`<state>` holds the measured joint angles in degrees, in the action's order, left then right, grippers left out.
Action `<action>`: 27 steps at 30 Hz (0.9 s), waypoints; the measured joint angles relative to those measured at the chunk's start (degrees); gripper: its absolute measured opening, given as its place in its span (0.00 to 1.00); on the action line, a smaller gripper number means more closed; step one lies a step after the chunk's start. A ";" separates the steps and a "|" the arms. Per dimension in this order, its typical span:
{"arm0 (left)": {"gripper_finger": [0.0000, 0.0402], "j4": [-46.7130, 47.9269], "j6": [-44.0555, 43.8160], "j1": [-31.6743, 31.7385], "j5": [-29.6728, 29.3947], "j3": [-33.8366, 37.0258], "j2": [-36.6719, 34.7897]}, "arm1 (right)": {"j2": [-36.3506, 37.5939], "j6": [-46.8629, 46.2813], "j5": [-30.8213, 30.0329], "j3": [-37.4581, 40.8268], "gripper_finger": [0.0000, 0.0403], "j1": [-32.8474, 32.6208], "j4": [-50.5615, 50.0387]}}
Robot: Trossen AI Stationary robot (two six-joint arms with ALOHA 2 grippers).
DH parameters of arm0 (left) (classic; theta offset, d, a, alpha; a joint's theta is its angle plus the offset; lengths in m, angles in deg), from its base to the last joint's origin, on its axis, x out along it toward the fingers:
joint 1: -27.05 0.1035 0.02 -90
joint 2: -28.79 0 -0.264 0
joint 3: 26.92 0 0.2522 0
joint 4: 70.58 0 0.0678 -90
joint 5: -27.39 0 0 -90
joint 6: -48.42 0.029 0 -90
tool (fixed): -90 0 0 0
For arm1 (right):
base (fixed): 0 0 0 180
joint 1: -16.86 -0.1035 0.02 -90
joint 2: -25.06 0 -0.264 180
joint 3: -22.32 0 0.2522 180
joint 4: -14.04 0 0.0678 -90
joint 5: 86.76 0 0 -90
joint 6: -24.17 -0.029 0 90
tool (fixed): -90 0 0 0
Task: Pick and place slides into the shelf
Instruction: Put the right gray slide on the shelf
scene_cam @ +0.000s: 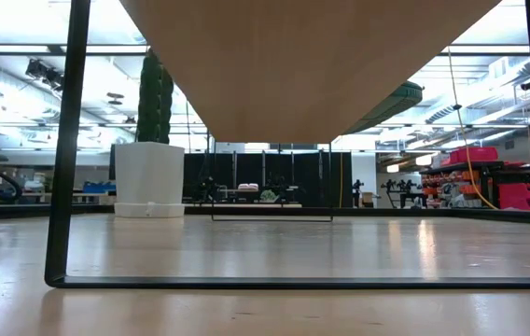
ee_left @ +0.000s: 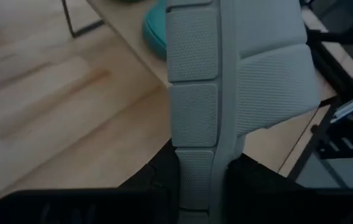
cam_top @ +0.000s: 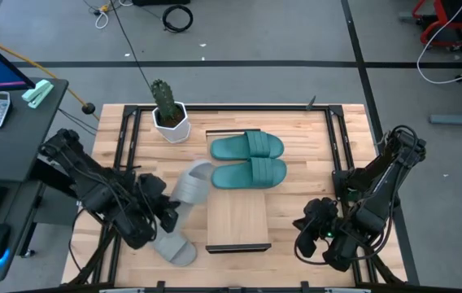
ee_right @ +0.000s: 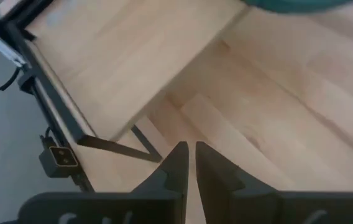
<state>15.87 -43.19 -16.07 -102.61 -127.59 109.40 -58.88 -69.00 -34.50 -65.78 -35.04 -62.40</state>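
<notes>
My left gripper (cam_top: pixel 166 213) pinches one grey slide (cam_top: pixel 190 184) by its edge, lifted left of the shelf (cam_top: pixel 237 220) for placing. Two teal slides (cam_top: pixel 247 159) occupy the shelf's far half; another grey slide (cam_top: pixel 175 248) lies near-left. My right gripper (ee_right: pixel 189 155), fingers pressed together, waits near-right.

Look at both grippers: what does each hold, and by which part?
The left gripper clamps a light grey slide by its edge, strap up. The right gripper is shut and holds nothing.
</notes>
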 joint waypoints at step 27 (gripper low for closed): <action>0.20 -21.82 -0.14 5.44 -25.15 -0.01 4.75 | 4.94 46.46 -8.29 -21.34 0.01 5.82 1.68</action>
<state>-5.95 -43.32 -10.63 -127.76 -127.60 114.15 -53.94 -22.54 -42.79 -87.13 -29.22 -60.72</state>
